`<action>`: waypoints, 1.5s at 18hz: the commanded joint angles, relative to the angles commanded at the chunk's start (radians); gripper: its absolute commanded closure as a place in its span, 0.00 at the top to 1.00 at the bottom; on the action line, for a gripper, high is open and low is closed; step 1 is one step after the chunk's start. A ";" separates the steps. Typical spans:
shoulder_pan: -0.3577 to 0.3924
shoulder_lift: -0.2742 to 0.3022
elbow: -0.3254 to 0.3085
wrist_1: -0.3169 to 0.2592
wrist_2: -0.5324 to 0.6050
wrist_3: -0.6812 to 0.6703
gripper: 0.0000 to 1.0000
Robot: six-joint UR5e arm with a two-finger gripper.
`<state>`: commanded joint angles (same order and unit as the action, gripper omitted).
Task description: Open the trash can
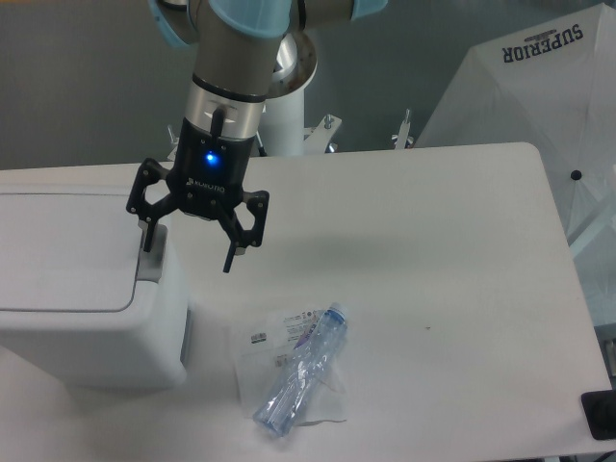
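The white boxy trash can [87, 318] stands at the left of the table, its flat lid [63, 252] down. A small grey tab [151, 267] sits at the lid's right edge. My gripper [189, 252] is open and empty, fingers pointing down. Its left fingertip [148, 241] hangs just above the tab at the can's right edge; its right fingertip [229, 262] is out past the can, over the table.
A clear plastic bottle with a blue cap [300, 372] lies on crumpled clear wrapping [279, 346] on the white table [433, 250], right of the can. A white umbrella [539, 87] stands at the back right. A black object [602, 414] is at the right edge.
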<state>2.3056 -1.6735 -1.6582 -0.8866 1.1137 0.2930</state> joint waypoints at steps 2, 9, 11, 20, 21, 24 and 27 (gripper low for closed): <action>0.000 -0.003 0.000 0.000 0.000 0.000 1.00; 0.000 -0.011 -0.002 0.003 0.000 0.000 1.00; 0.000 -0.012 -0.002 0.003 0.000 0.003 1.00; 0.000 -0.018 0.000 0.006 0.002 0.003 1.00; 0.000 -0.020 -0.002 0.006 0.002 0.003 1.00; 0.000 -0.022 0.000 0.006 0.002 0.003 1.00; 0.000 -0.022 0.000 0.006 0.002 0.003 1.00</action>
<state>2.3056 -1.6950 -1.6582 -0.8805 1.1152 0.2961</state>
